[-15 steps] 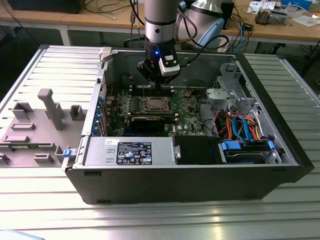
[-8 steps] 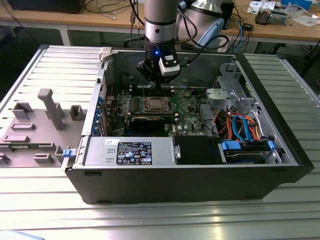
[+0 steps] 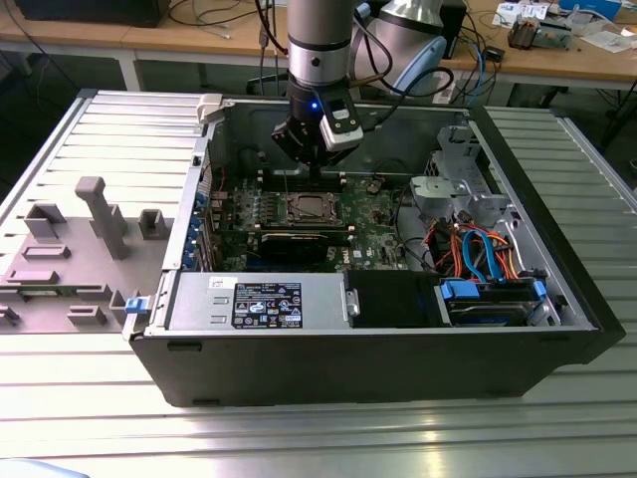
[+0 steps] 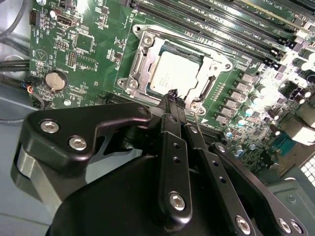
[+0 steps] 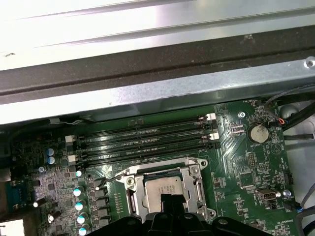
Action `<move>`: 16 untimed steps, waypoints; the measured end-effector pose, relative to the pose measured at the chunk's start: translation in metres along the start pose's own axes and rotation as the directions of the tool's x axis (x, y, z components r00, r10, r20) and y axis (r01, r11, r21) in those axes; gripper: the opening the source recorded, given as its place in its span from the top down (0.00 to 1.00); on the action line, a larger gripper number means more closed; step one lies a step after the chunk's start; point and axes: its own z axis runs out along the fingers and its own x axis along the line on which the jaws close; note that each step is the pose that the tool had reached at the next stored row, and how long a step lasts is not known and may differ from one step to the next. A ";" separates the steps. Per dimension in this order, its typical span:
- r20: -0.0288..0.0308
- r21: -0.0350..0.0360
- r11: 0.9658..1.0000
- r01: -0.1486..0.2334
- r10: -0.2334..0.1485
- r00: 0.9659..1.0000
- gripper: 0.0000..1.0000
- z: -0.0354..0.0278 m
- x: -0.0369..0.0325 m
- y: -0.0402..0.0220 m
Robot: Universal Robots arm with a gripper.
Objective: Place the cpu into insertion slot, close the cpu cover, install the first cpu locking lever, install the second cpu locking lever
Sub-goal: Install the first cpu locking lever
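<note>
The cpu, a flat silver-grey square, lies in the insertion slot on the green board. The cpu cover, a silvery frame, lies down around it. My gripper hangs just above the cover's edge, its black fingers drawn together to a shut tip with nothing between them. A thin wire lever rises beside the tip. In the first wrist view the cpu sits under the gripper, and a wire lever juts out from the socket. The exterior view has the gripper over the cpu.
Long memory slots run beside the socket, below the case wall. A coin battery sits on the board. A black graphics card, a power supply and cabled drive bays ring the socket. A grey fixture stands at the exterior view's left.
</note>
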 end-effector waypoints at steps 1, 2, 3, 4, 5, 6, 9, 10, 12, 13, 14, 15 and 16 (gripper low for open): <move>0.000 0.000 1.000 0.000 0.000 1.000 0.89 0.0000 0.0000 0.0000; 0.000 0.000 1.000 0.000 0.000 1.000 0.89 0.0000 0.0000 0.0000; 0.000 0.000 1.000 0.000 0.000 1.000 0.89 0.0000 0.0000 0.0000; 0.000 0.000 1.000 0.000 0.000 1.000 0.89 0.0000 0.0000 0.0000; 0.000 0.000 1.000 0.001 -0.001 1.000 0.89 0.0000 0.0002 -0.0001; 0.000 -0.001 1.000 0.001 -0.001 1.000 0.89 0.0000 0.0006 -0.0002; 0.000 -0.002 1.000 0.001 -0.001 1.000 0.89 -0.0002 0.0037 -0.0007; 0.000 -0.003 1.000 0.001 -0.001 1.000 0.89 -0.0002 0.0055 -0.0009; -0.001 -0.003 1.000 0.001 -0.001 1.000 0.89 -0.0002 0.0064 -0.0010; -0.001 -0.004 1.000 0.001 -0.001 1.000 0.89 -0.0002 0.0064 -0.0010; -0.001 -0.004 1.000 0.001 -0.001 1.000 0.89 -0.0002 0.0064 -0.0011; -0.001 -0.003 1.000 0.001 -0.001 1.000 0.89 -0.0002 0.0064 -0.0011; -0.001 -0.004 1.000 0.001 -0.001 1.000 0.89 -0.0002 0.0065 -0.0011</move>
